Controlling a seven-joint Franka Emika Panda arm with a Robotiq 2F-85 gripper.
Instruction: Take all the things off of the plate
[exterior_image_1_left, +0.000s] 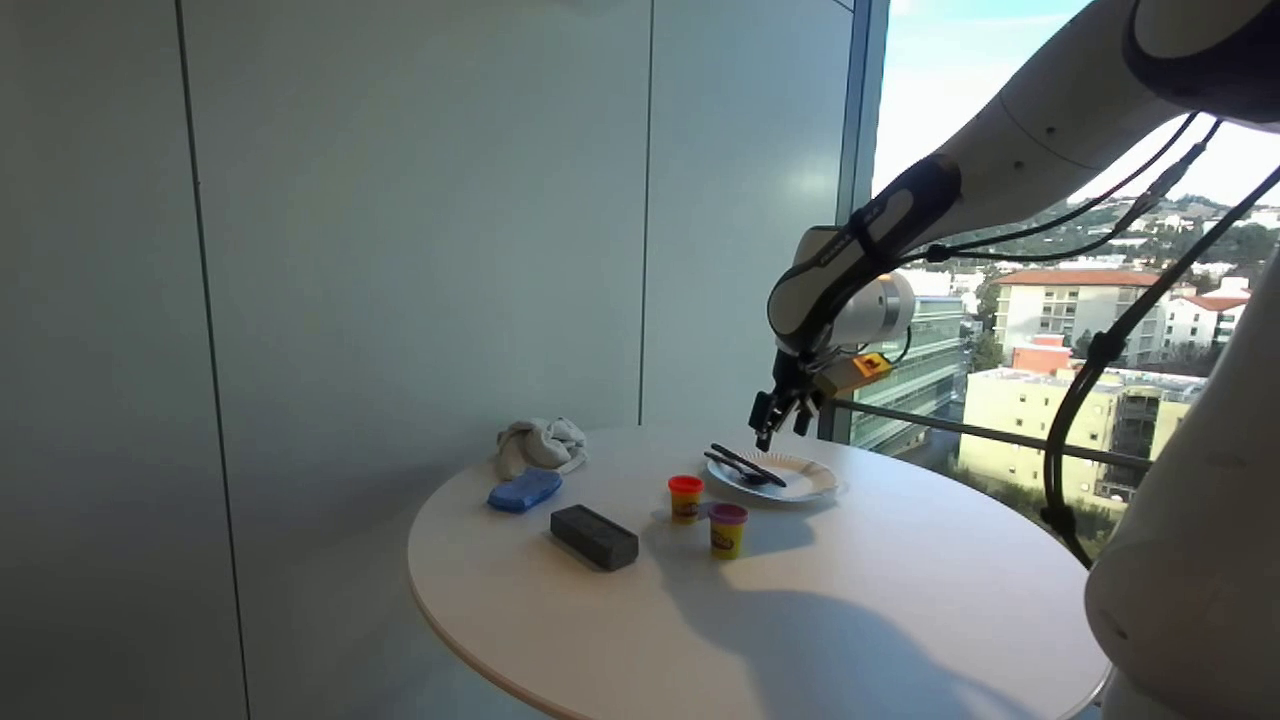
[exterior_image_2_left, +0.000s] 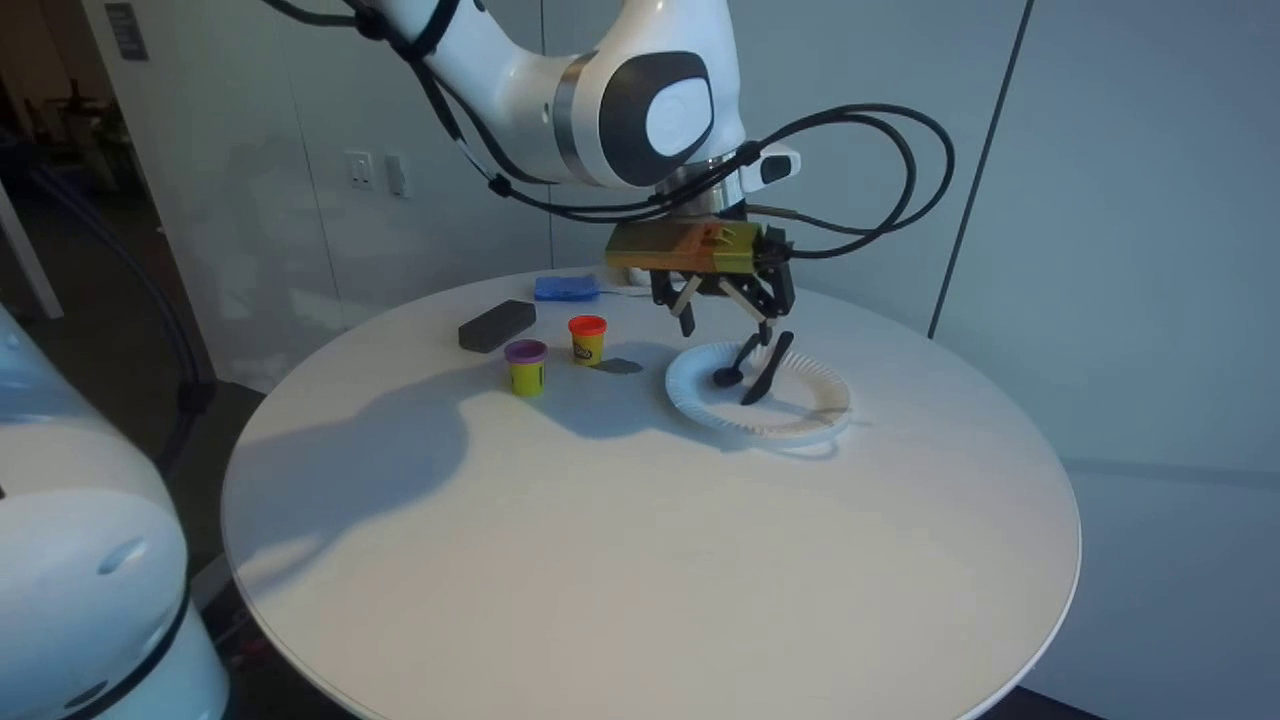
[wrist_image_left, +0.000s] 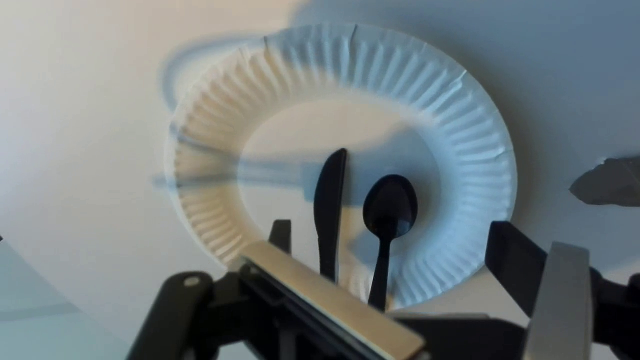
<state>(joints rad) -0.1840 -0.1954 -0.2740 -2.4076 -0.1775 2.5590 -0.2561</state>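
Hovers over the edge of the white plate (wrist_image_left: 485, 150) now, with gripper (exterior_image_2_left: 726, 330) spread wide! Sees black knife (wrist_image_left: 330, 210) and black spoon (wrist_image_left: 390, 205) on that plate, side by side. Also spots, upright on the table (exterior_image_2_left: 620, 560) nearby, a red-lidded tub (exterior_image_2_left: 588, 343) and a purple-lidded tub (exterior_image_2_left: 526, 373), with contents hidden.

1. A black knife (wrist_image_left: 329, 215) and a black spoon (wrist_image_left: 390, 207) lay side by side on the fluted white plate (wrist_image_left: 482, 165).
2. The gripper (wrist_image_left: 392, 239), jaws wide apart, hid both handle ends.
3. Around the plate, the tabletop (wrist_image_left: 90, 150) was partly shadowed.
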